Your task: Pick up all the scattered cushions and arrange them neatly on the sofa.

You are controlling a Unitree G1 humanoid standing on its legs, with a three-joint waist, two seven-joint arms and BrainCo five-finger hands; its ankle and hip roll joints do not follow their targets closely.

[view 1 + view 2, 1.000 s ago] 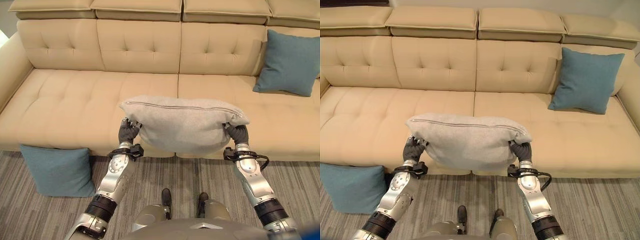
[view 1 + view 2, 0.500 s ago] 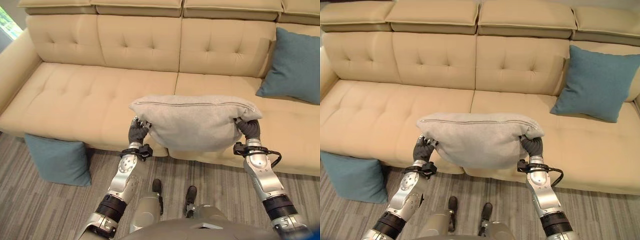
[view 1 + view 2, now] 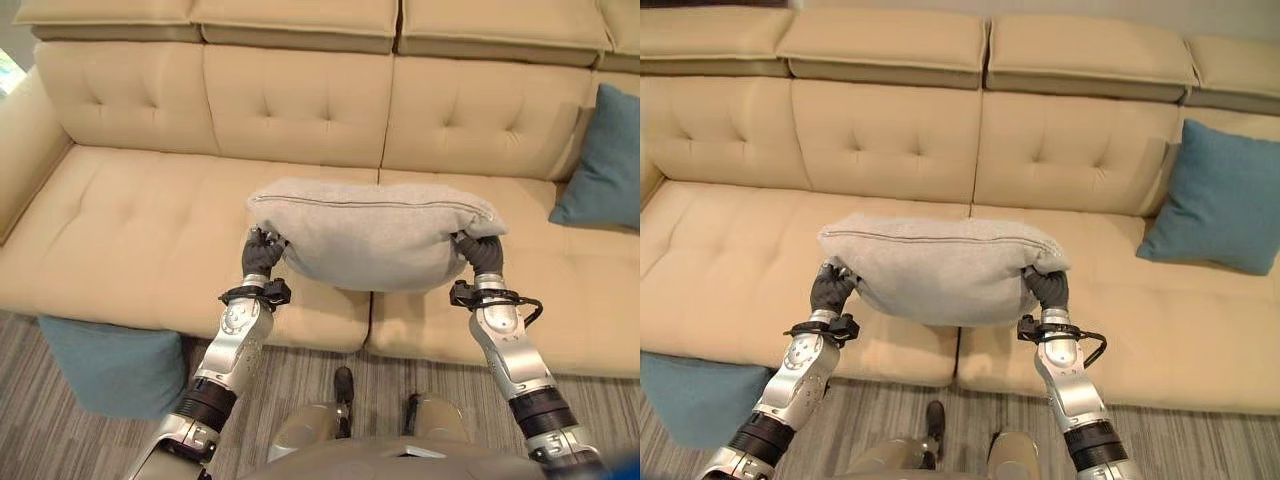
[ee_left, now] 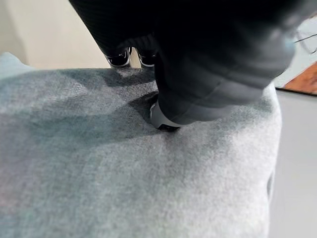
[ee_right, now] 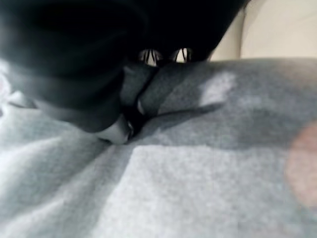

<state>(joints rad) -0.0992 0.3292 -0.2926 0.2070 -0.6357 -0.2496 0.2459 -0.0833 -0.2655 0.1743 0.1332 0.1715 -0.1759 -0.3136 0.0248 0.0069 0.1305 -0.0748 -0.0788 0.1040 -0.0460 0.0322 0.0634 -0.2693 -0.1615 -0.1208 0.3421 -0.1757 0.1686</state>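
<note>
A grey cushion hangs in the air over the front edge of the beige sofa, held flat between both hands. My left hand pinches its left end and my right hand pinches its right end. In the wrist views the grey cushion fills the space under each hand, with thumbs pressed into the fabric. A teal cushion leans against the sofa's back at the right. Another teal cushion stands on the floor against the sofa's front at the left.
The sofa's seat lies bare at left and centre behind the held cushion. A striped grey carpet covers the floor before the sofa. The sofa's left armrest rises at the left edge.
The view has shifted, with the sofa now nearer and the right teal cushion further right. The grey cushion stays held between both hands, a little further over the seat.
</note>
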